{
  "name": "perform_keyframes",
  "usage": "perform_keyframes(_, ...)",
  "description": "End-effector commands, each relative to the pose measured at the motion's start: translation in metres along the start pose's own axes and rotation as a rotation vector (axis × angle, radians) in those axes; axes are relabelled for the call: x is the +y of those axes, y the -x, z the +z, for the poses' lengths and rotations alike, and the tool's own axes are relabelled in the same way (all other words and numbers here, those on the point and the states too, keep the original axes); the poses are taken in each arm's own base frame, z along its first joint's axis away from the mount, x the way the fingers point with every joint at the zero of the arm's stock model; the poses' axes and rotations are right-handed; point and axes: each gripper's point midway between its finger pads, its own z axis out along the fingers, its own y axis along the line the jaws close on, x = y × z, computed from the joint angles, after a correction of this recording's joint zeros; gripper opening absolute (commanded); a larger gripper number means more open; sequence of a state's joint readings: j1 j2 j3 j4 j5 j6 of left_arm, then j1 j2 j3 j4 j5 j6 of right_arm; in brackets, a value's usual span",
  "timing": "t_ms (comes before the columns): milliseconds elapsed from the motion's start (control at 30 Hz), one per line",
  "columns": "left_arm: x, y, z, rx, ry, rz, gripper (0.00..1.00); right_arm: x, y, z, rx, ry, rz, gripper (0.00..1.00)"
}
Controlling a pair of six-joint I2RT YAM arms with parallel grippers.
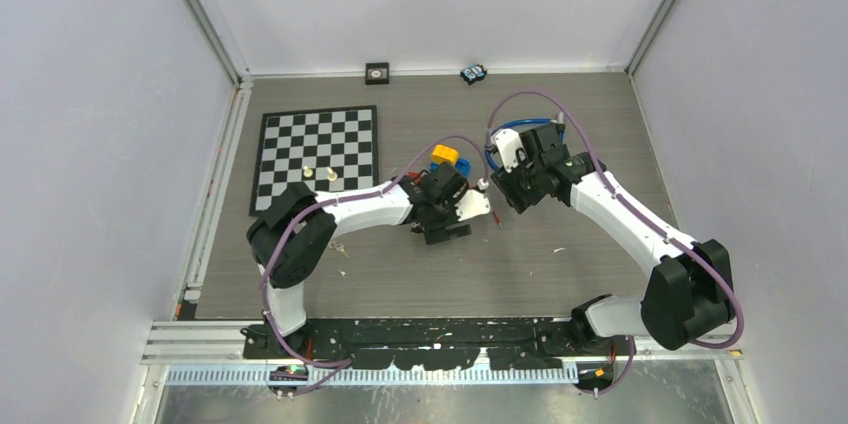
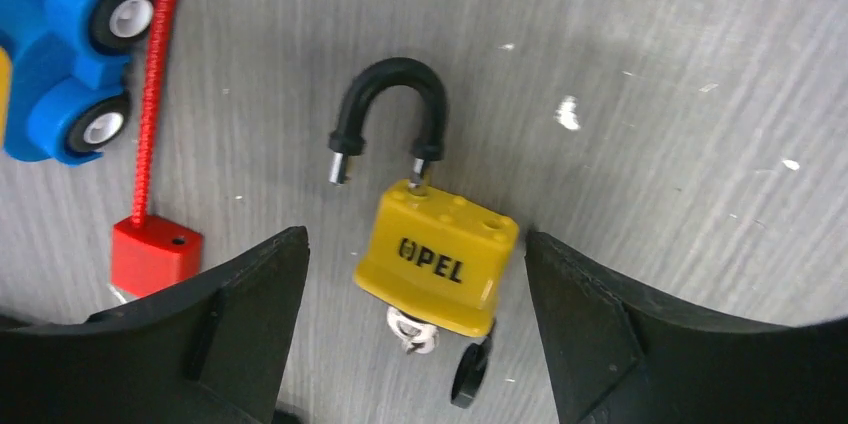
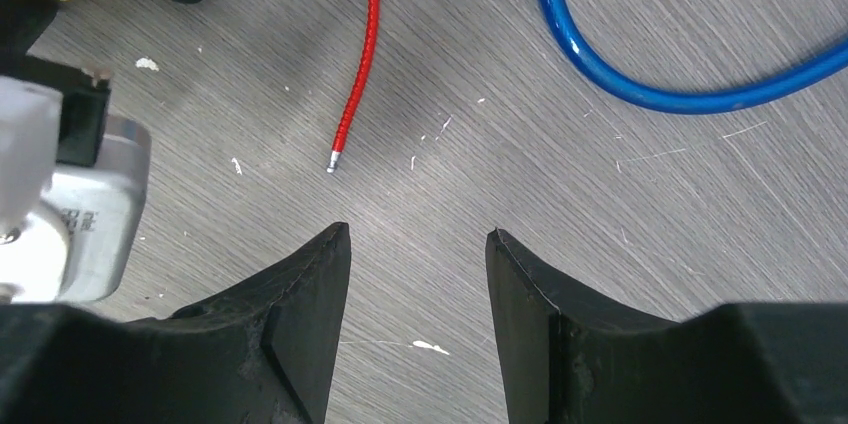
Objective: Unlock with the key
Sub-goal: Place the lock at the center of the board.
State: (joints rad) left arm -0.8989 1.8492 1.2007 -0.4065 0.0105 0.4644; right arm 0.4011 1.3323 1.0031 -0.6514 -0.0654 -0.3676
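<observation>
L gripper (image 2: 412,237) wide, straddling padlock (image 2: 437,257).

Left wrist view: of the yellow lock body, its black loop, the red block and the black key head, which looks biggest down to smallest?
1. yellow lock body
2. black loop, nearly as tall but thin
3. red block
4. black key head
All lie at much the same distance, so nearness hardly matters.

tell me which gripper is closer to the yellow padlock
Left. The left gripper hangs directly over the yellow padlock, a finger on each side, not touching it. The right gripper is off to one side, near the tip of the red cable.
</observation>
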Motion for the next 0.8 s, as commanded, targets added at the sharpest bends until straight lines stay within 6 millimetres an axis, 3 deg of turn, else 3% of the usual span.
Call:
perform_keyframes(0, 0.028, 0.000, 0.004, -0.006, 0.141, 0.057, 0.81, -0.007, 0.008, -0.011, -0.060, -0.022, -0.001, 0.57)
perform_keyframes(167, 0.037, -0.006, 0.010, 0.002, 0.193, 0.130, 0.81, -0.020, 0.007, -0.009, -0.052, -0.051, 0.040, 0.57)
perform_keyframes(367, 0.059, -0.014, 0.014, 0.018, 0.234, 0.132, 0.81, -0.044, 0.009, 0.008, -0.001, -0.081, 0.098, 0.58)
perform_keyframes(533, 0.069, -0.022, 0.004, 0.019, 0.241, 0.134, 0.83, -0.063, 0.012, 0.035, 0.056, -0.060, 0.097, 0.58)
perform_keyframes(767, 0.059, -0.018, -0.024, -0.017, 0.193, 0.116, 0.90, -0.086, 0.022, 0.068, 0.108, 0.015, 0.031, 0.66)
